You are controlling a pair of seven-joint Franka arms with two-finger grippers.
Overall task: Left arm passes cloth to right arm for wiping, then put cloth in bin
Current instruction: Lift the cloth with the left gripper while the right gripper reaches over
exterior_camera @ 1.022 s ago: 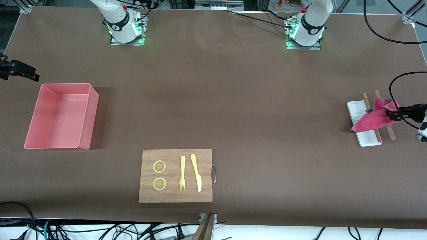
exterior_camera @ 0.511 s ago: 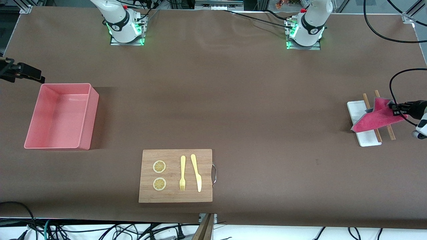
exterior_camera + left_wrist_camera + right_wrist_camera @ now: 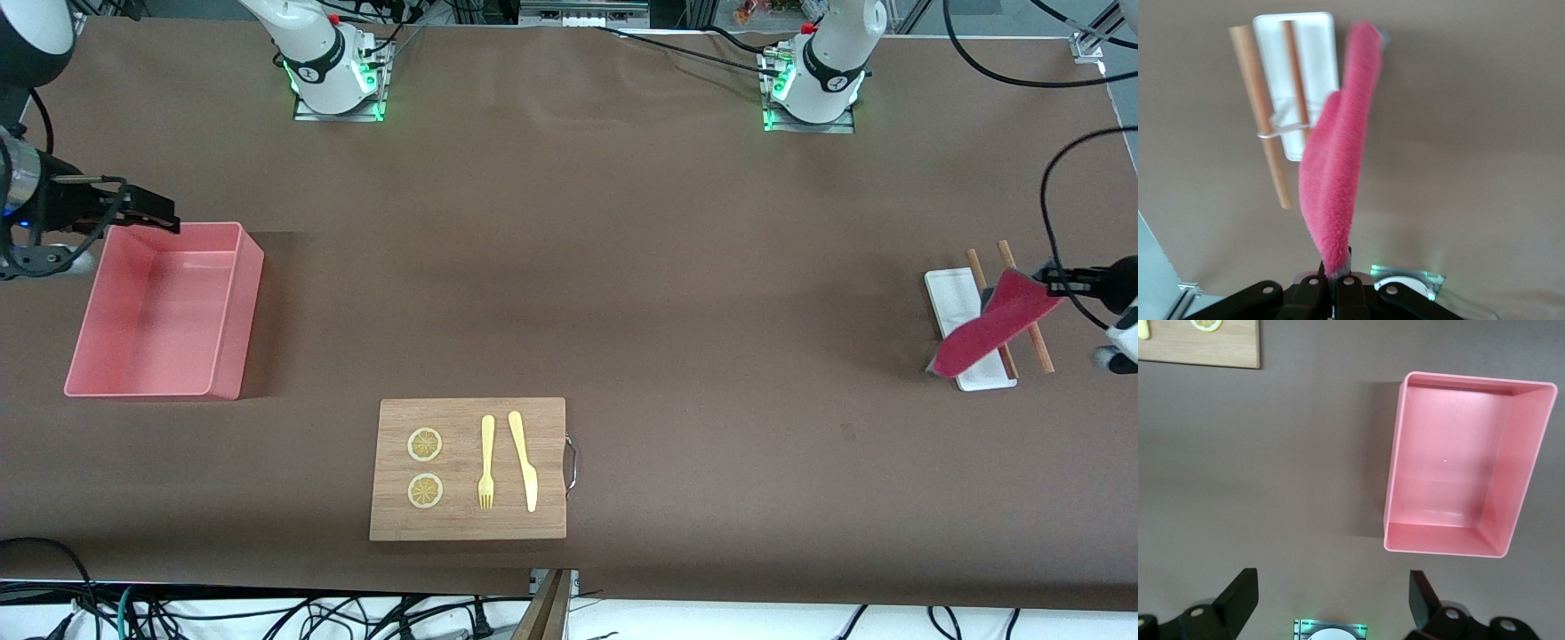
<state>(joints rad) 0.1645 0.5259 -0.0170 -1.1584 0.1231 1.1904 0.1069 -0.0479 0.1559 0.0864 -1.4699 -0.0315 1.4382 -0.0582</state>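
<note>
My left gripper [image 3: 1054, 279] is shut on one corner of the magenta-pink cloth [image 3: 989, 326] and holds it up over the white tray at the left arm's end of the table. The cloth hangs down folded and narrow, its lower end near the tray. In the left wrist view the cloth [image 3: 1338, 167] hangs from my shut left gripper [image 3: 1336, 283]. My right gripper [image 3: 164, 218] is open and empty over the corner of the empty pink bin [image 3: 238, 338] farthest from the front camera. The bin [image 3: 1458, 467] also shows past the open right gripper [image 3: 1331, 587] in the right wrist view.
A white tray [image 3: 948, 298] with two wooden chopsticks [image 3: 1038, 347] lies under the cloth. A wooden cutting board [image 3: 467, 526] with two lemon slices [image 3: 425, 444], a fork [image 3: 486, 462] and a knife [image 3: 523, 460] lies near the front camera.
My left gripper has lifted the cloth off the tray, so it now hangs narrow. My right gripper has moved in over the bin's corner.
</note>
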